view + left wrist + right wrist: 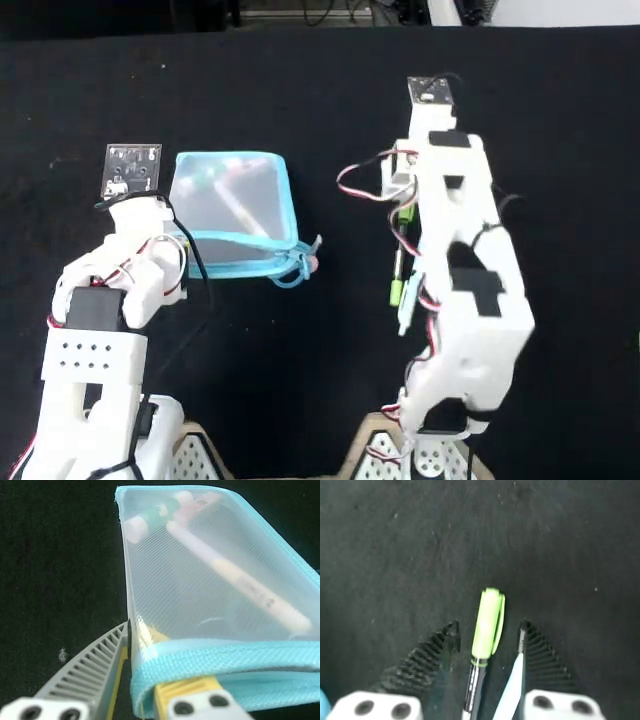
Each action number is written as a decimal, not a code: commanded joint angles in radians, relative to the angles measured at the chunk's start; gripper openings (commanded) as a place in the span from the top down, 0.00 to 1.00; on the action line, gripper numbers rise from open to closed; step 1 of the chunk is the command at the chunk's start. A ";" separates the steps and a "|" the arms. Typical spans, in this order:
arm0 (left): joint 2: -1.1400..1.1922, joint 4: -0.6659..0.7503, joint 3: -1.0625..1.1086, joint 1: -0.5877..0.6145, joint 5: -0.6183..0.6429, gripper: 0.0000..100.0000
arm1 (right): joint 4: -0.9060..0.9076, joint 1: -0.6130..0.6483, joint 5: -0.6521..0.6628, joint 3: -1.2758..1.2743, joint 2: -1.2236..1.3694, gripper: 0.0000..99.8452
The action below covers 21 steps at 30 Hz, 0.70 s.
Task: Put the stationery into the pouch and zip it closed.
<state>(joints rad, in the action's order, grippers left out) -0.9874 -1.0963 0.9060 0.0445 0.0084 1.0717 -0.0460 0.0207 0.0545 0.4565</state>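
Pen (396, 292) lies lengthwise front-to-back, green cap (488, 622) pointing away from the arm bases.

Translucent, finely ribbed plastic pouch (200, 595) edged with woven turquoise fabric; glossy green plastic pen (487, 622); matt black cloth table (300, 100).

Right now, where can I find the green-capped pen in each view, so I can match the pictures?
High view: the green-capped pen lies right of centre, right of the pouch.
Right wrist view: centre, between the right tool's open fingers.
Left wrist view: this camera faces the pouch, away from the pen.
Shared landmark: the pale blue pen alongside it.
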 commanded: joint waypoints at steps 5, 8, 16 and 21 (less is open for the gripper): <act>0.005 -0.008 -0.004 0.008 0.006 0.97 | 0.192 -0.009 -0.006 0.323 0.180 0.82; 0.005 -0.008 -0.004 0.008 0.006 0.97 | 0.292 -0.009 -0.005 0.444 0.268 0.82; 0.005 -0.009 -0.004 0.008 0.006 0.97 | 0.477 -0.011 -0.003 0.716 0.430 0.99; 0.005 -0.009 -0.004 0.008 0.006 0.97 | 0.585 -0.003 -0.003 0.842 0.424 0.99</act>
<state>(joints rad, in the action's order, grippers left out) -0.9874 -1.0963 0.9060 0.0445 0.0084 1.5858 -0.0552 0.0207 0.7787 0.9030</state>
